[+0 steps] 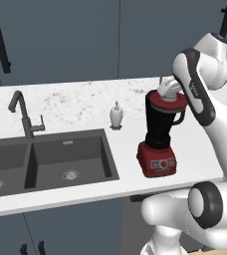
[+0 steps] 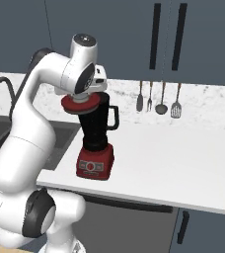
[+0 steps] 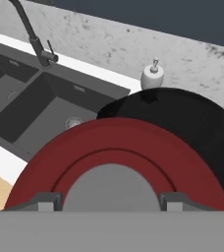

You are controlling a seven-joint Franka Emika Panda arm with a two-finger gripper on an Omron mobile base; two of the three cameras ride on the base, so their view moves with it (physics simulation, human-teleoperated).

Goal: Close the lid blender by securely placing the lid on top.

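Over the black jar, the pincer (image 1: 169,92) holds the lid (image 1: 167,102) by its pale grey centre cap, one dark fingertip (image 3: 45,201) on each side of the cap in the hand view. Lid is at the jar rim, offset toward the table's front edge: hand view shows the jar's dark opening sticking out past the lid's far right edge, so not seated square. Whether lid touches the rim, cannot tell.

Right base view: lid (image 2: 80,105) overhangs the jar to the left, the arm's wrist covers the pincer itself. Left base view shows the white fingers coming down onto the cap, jar handle facing right.

The blender (image 1: 158,134) stands upright on the white table (image 1: 200,149), red base near the front edge, control panel facing front. Jar contents not visible.

The soap dispenser (image 1: 116,116) is just beside the blender, toward the wall. The sink (image 1: 51,159), a double basin, is left of that, both basins bare except drains; the faucet (image 1: 21,112) is behind it. Utensils (image 2: 159,99) hang on the backsplash right of the blender, well apart. Table right of the blender is open.
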